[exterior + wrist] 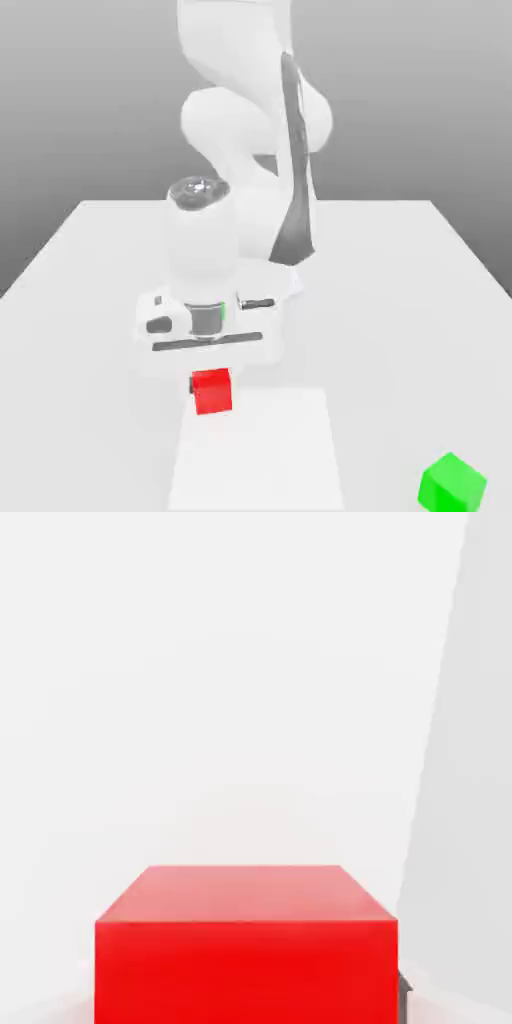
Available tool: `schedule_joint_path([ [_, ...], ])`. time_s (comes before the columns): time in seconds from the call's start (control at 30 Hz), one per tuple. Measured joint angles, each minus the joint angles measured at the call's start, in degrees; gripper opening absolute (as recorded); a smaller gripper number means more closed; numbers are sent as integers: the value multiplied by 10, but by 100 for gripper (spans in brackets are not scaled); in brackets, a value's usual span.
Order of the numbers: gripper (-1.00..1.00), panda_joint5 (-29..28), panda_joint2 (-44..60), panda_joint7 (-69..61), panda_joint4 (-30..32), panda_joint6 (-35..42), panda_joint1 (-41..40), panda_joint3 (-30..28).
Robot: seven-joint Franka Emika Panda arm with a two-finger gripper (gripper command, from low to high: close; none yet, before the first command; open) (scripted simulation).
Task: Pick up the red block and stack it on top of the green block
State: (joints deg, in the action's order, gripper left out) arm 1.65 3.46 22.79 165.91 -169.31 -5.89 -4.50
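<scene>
The red block (213, 392) sits on the white table near the front, left of centre in the exterior view. My gripper (212, 388) comes straight down over it, shut on the block, and a dark fingertip (191, 383) shows against the block's left side. In the hand view the red block (247, 947) looms close, with a dark finger pad (405, 994) at its edge. The green block (452, 483) lies by itself at the front on the exterior view's right, well apart from the gripper.
The white table (400, 300) spreads wide around both blocks. A brighter rectangular patch (258, 455) lies on it just in front of the red block. The white arm (250, 130) rises behind the hand.
</scene>
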Motion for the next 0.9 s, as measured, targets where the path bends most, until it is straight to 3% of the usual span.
schedule_joint_path([
  [0.17,-100,-28,-72,27,-9,81,8,10],
  [0.7,-100,-49,97,157,-331,236,210,124],
  [0.83,-100,-68,171,177,-353,184,230,118],
  [0.87,100,-72,185,180,-354,171,232,115],
  [0.9,100,-72,185,180,-354,171,232,115],
])
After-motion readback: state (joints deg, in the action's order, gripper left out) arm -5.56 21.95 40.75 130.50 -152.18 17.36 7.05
